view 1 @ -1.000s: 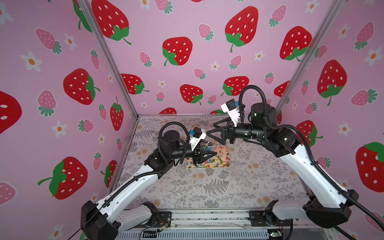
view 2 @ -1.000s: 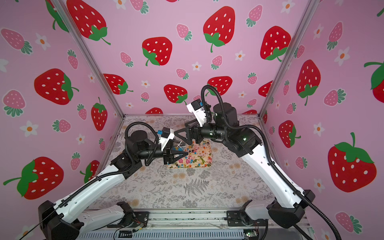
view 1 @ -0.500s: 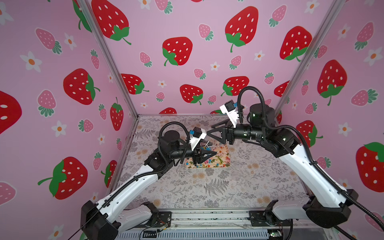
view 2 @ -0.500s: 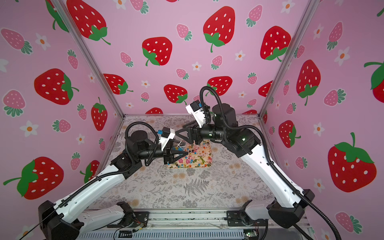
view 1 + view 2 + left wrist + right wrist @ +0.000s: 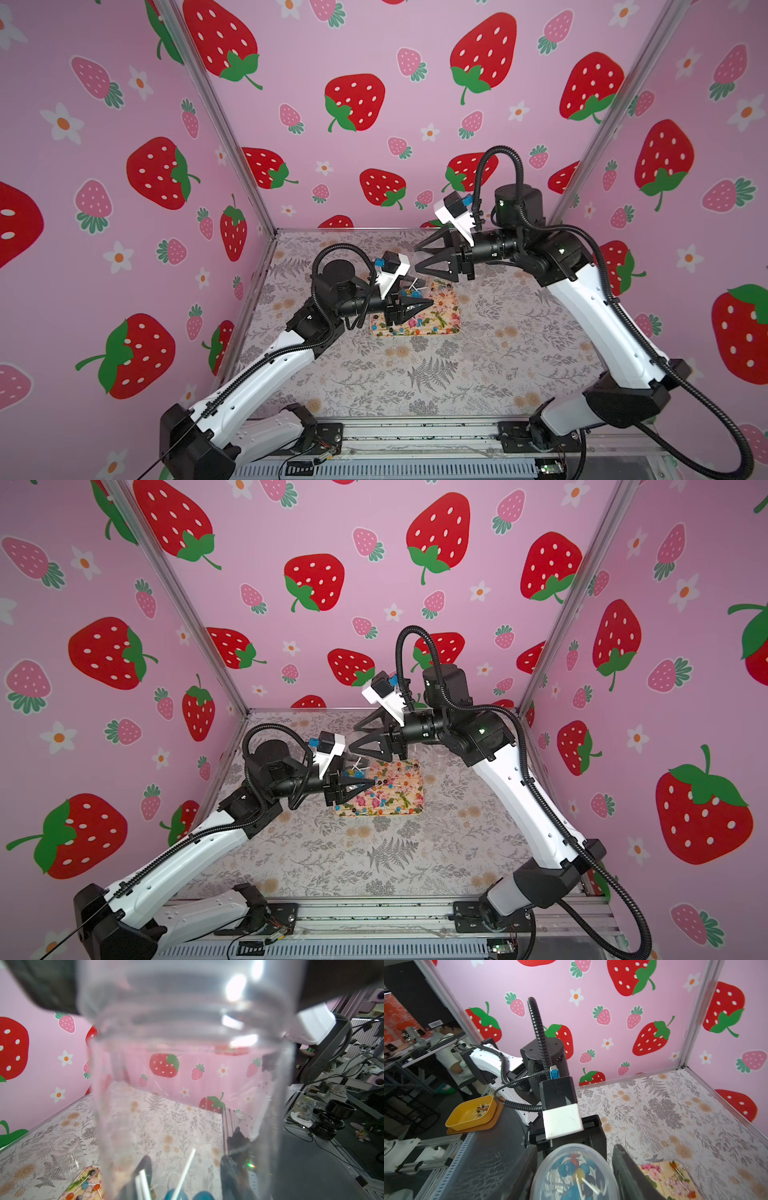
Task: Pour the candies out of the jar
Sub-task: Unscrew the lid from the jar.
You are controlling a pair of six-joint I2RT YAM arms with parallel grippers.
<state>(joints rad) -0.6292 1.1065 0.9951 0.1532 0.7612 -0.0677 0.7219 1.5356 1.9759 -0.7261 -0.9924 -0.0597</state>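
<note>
A clear plastic jar (image 5: 187,1088) stands upright in the air above the near end of the floral tray (image 5: 451,320) (image 5: 413,802). My left gripper (image 5: 430,303) (image 5: 372,785) (image 5: 188,1169) is shut on its lower body, and its fingers show darkly through the plastic. The candies (image 5: 577,1174) (image 5: 199,1195) lie in the jar's bottom, with blue, yellow and red heads and white sticks. My right gripper (image 5: 417,261) (image 5: 355,739) (image 5: 575,1151) reaches in from the right, shut on the translucent lid (image 5: 566,1153) with a finger against each side. More candies (image 5: 419,324) (image 5: 374,802) lie on the tray.
A second clear jar (image 5: 66,1155), empty and without a lid, stands on the flowered table beside the tray's far end. Pink strawberry walls close in the back and both sides. Outside the cell sits a yellow bin (image 5: 473,1111) holding a few candies.
The right gripper's jaws have narrowed onto the jar's lid and shifted slightly towards the left arm. The left arm and the jar have stayed where they were.
</note>
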